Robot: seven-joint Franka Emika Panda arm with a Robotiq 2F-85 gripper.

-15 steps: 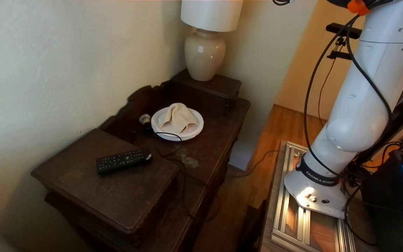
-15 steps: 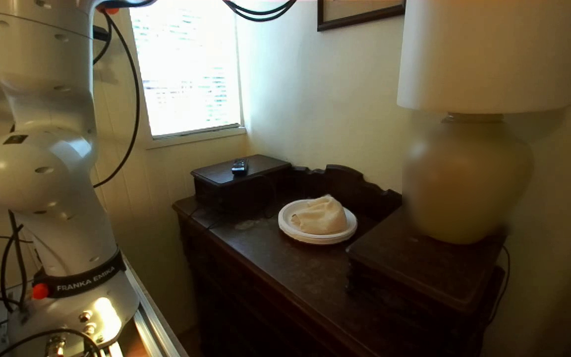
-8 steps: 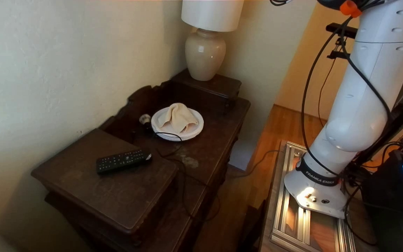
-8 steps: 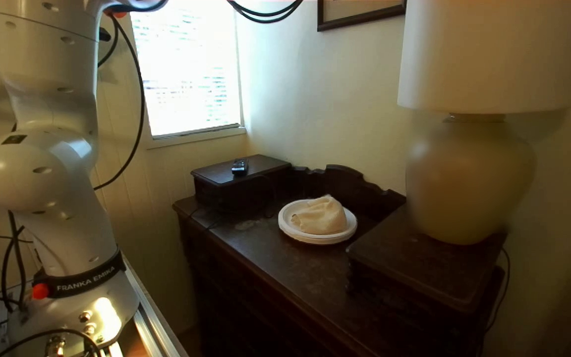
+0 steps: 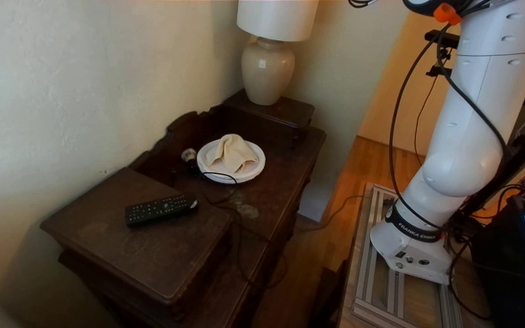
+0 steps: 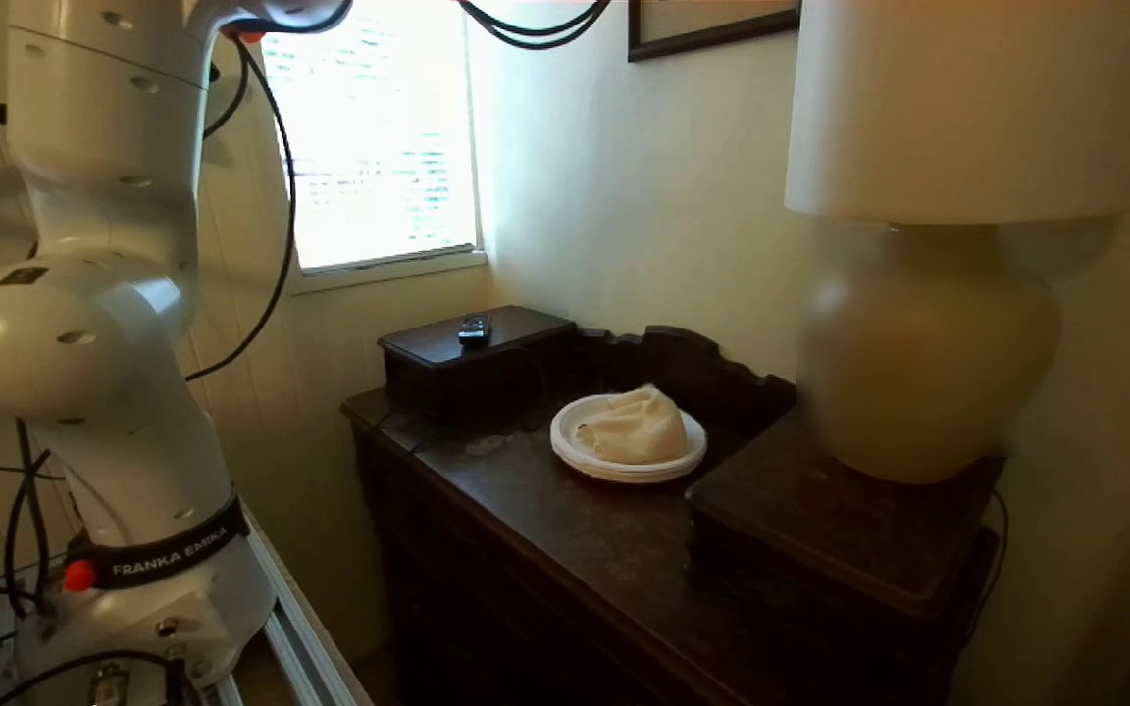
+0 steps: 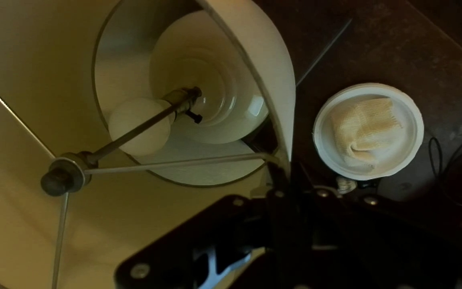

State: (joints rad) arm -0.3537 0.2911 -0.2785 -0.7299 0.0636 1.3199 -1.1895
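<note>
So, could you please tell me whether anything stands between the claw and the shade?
Nothing visible does: in the wrist view, the claw seems to touch the shade directly, though darkness hides whether it grips. The plate and cloth lie off to the side.

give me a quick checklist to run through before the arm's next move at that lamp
1. Hand at the rim of the lampshade: ok in the wrist view.
2. Hand closed firmly on that rim: cannot tell, too dark there.
3. Lamp base upright on the raised dresser box: ok in both exterior views.
4. Bulb apart from the hand: ok in the wrist view.
5. Cloth resting on the plate: ok.
6. Hand visible from outside: not ok, out of frame in both exterior views.
</note>
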